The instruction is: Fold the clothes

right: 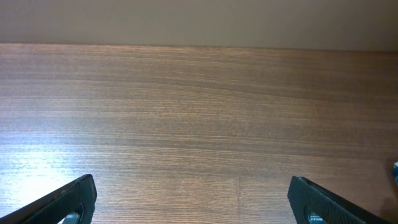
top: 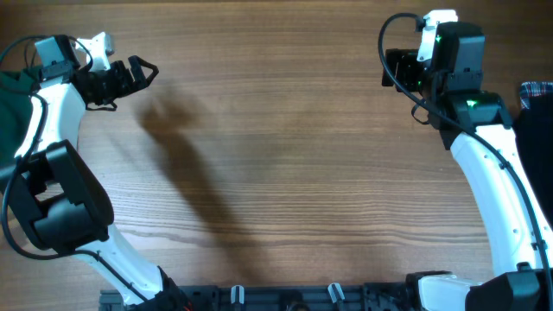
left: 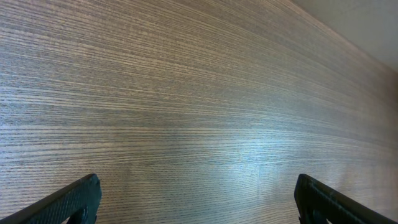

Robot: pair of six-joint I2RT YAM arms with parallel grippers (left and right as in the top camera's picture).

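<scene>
Hovering over bare wood grain, both end effectors stand wide, with nothing between their fingers. The left end effector (top: 145, 74) is near the far-left part of the surface (top: 276, 173) and points toward the middle. Its wrist view shows two dark fingertips (left: 68, 202) set far apart at the lower corners, with only wood between them. The right end effector (top: 389, 69) is at the far right and faces inward. Its own fingertips (right: 62, 202) are spread just as far over the same plain wood.

The clothes (top: 10, 108) — one dark green garment — lie bunched at the left edge of the overhead view, partly behind the left arm and apart from both end effectors. At the right edge, beside the right arm, a blue-red plaid cloth (top: 537, 90) shows above a black garment (top: 537, 147) — both cut off by the frame.
</scene>
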